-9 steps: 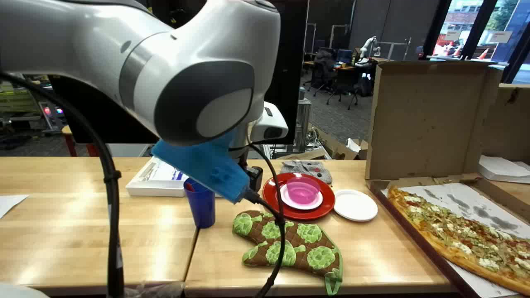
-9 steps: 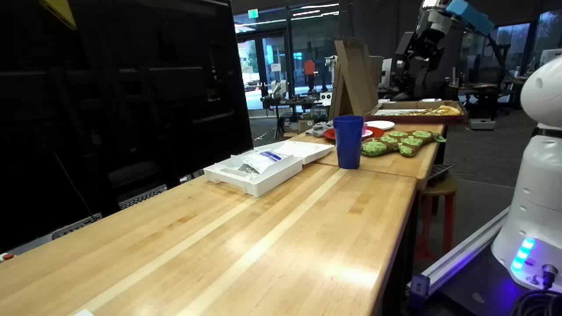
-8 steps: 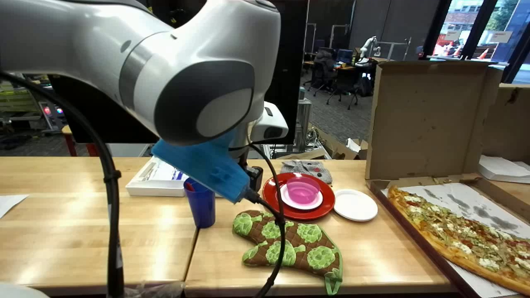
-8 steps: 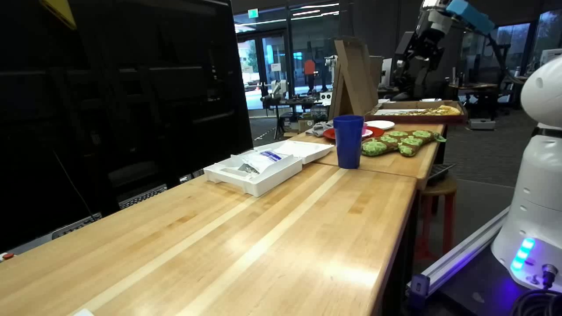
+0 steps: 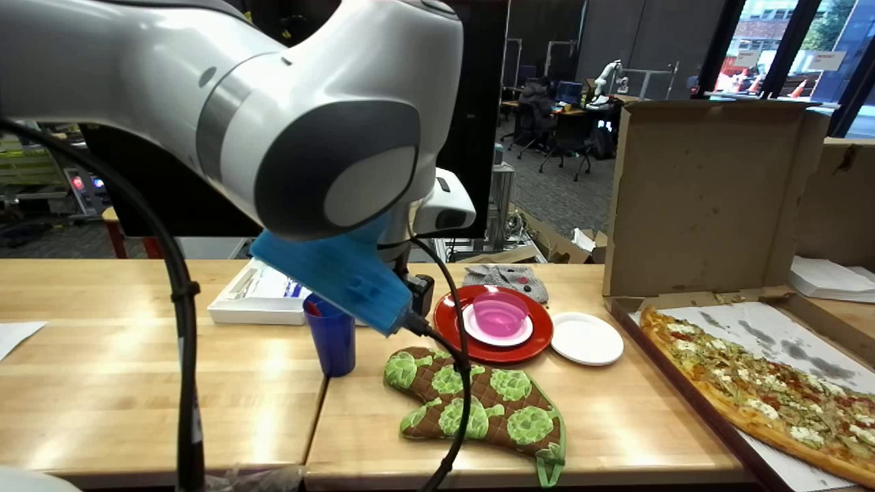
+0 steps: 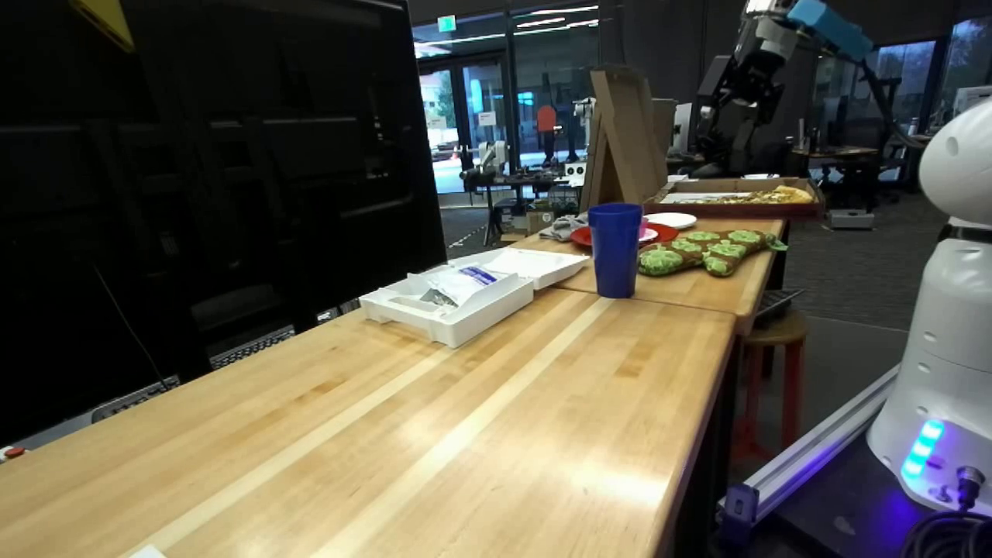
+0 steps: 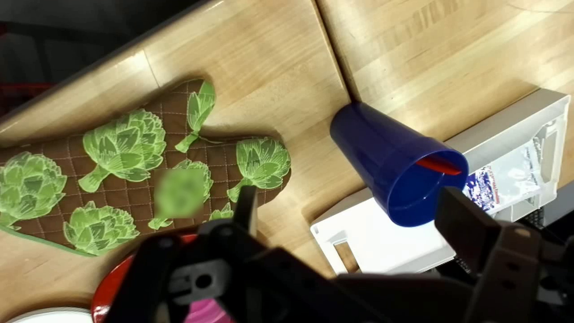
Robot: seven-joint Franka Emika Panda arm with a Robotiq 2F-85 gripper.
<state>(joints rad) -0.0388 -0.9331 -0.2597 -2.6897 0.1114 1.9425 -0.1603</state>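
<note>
Trainee: What has changed?

Instructor: No displacement is visible. In both exterior views the arm (image 5: 164,82), the blue cup (image 7: 372,139) and the quilted oven mitt (image 5: 478,403) match their positions of a moment ago. This suggests a pause; the work appears neither advanced nor set back.

Trainee: What is the state of the gripper (image 7: 352,206)?

Instructor: Released. In the wrist view its fingers stand wide apart, with nothing clamped between them.

Trainee: Where is the cup?

Instructor: It stands upright on the table (image 6: 310,434), by the seam between two sections and beside the white case (image 6: 488,318), with a red item (image 7: 441,166) inside. In the wrist view it shows between the fingertips but below them. The mitt lies flat near the red plate (image 5: 541,331).

Trainee: And the arm's pose?

Instructor: In an exterior view it enters from the upper left and bends downward, the blue cover (image 5: 342,280) hiding most of the gripper. The fingers point down, apparently above the cup's rim.
</note>
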